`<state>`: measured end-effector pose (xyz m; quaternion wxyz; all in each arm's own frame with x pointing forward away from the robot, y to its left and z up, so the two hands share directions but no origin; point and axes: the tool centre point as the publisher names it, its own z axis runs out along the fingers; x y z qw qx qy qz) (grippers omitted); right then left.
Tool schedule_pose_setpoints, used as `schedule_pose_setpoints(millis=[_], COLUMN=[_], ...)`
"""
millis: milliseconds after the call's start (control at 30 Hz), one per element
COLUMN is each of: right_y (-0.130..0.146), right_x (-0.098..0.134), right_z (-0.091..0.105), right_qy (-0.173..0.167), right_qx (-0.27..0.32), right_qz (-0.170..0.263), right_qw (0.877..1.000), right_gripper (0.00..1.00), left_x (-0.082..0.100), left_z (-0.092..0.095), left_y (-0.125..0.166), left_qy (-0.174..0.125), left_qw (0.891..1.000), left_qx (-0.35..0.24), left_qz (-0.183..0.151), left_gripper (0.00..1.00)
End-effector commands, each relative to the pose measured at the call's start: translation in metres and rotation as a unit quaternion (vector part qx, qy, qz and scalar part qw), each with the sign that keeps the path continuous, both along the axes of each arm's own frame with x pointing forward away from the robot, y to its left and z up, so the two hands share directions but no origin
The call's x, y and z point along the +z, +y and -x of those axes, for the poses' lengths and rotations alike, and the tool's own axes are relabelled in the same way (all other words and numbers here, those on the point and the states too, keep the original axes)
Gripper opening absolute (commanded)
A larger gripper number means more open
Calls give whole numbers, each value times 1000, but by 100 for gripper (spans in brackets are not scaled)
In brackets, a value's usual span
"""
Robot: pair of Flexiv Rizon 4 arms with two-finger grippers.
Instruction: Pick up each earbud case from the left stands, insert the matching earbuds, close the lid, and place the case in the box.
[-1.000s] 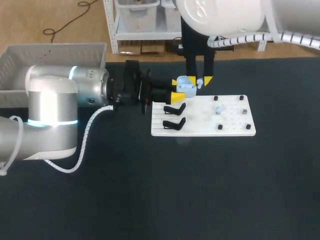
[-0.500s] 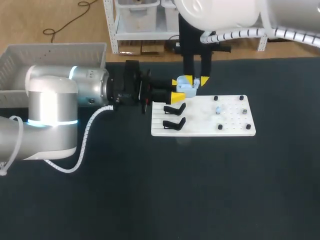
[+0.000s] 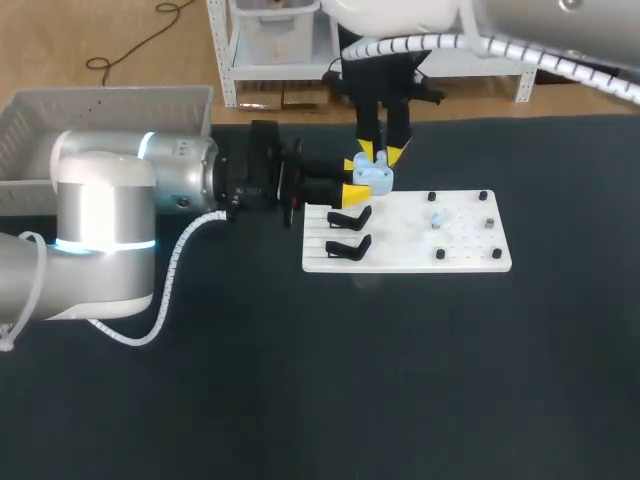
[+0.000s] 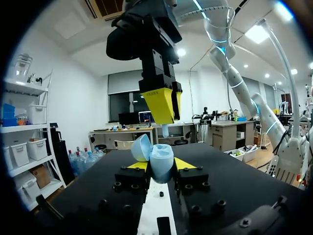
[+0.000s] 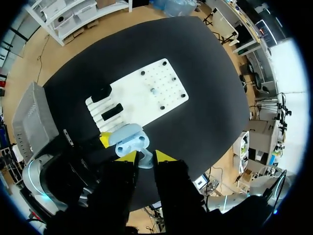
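Observation:
My left gripper (image 3: 358,178) reaches in from the left and is shut on a light blue earbud case (image 3: 378,178), holding it just off the back left corner of the white board (image 3: 470,255). In the left wrist view the case (image 4: 161,166) sits between the yellow tips with its lid (image 4: 140,147) open. My right gripper (image 3: 377,154) hangs straight above the case, shut on a light blue earbud (image 5: 145,160), and the open case (image 5: 128,141) lies just ahead of its fingers. From the left wrist, the right gripper (image 4: 161,105) shows right over the case.
Two black stands (image 3: 348,215) (image 3: 347,246) sit on the left part of the board. A second light blue earbud (image 3: 438,218) and a few small black pegs are on its right part. A grey bin (image 3: 100,110) stands at the table's back left.
My right gripper has turned and moved a little left with the earbud, staying right above the open case. The left arm and the case have stayed put.

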<state>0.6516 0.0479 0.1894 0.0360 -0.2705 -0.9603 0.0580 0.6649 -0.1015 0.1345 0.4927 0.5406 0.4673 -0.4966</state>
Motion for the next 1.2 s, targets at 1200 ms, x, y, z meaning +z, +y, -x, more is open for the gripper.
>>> schedule_pose_setpoints(millis=[1200], right_y=[4], right_x=[-6], right_z=[-8], right_qy=[18], right_qx=[-51], right_qz=[83], right_qw=[995], right_gripper=[0], left_x=[-1], left_z=[1], left_y=[0], left_qy=[-1], left_qw=[1000], left_qx=[3], left_qz=[1], left_gripper=[0])
